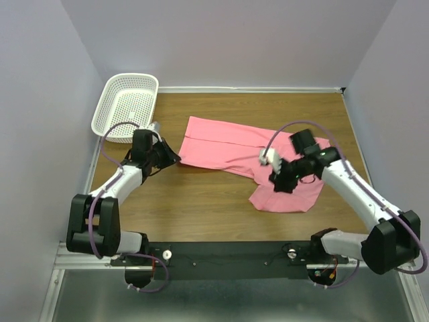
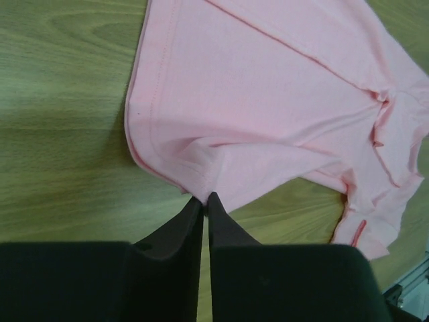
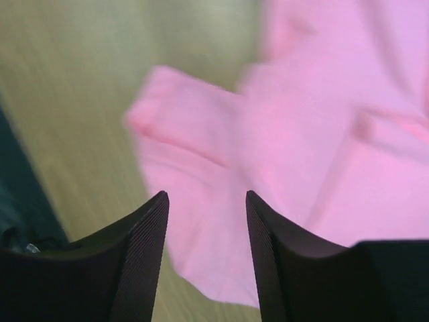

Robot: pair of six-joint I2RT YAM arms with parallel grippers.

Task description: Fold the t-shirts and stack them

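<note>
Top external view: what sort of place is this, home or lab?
Probably a lab test cell: bare walls box in one wooden table, left arm and right arm bolted at its near edge, only a pink t-shirt and white mesh basket as props.

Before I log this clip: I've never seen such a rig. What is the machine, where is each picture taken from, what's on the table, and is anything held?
Two robot arms are bolted at the near edge of a wooden table. The wide picture looks down from above and behind them; the other two come from a camera on each wrist. A pink t-shirt lies rumpled on the table; a white mesh basket sits at the far left corner. The left arm has its jaws shut, pinching the shirt's edge. The right arm has its jaws open above the shirt's other end, holding nothing; that view is blurred.
</note>
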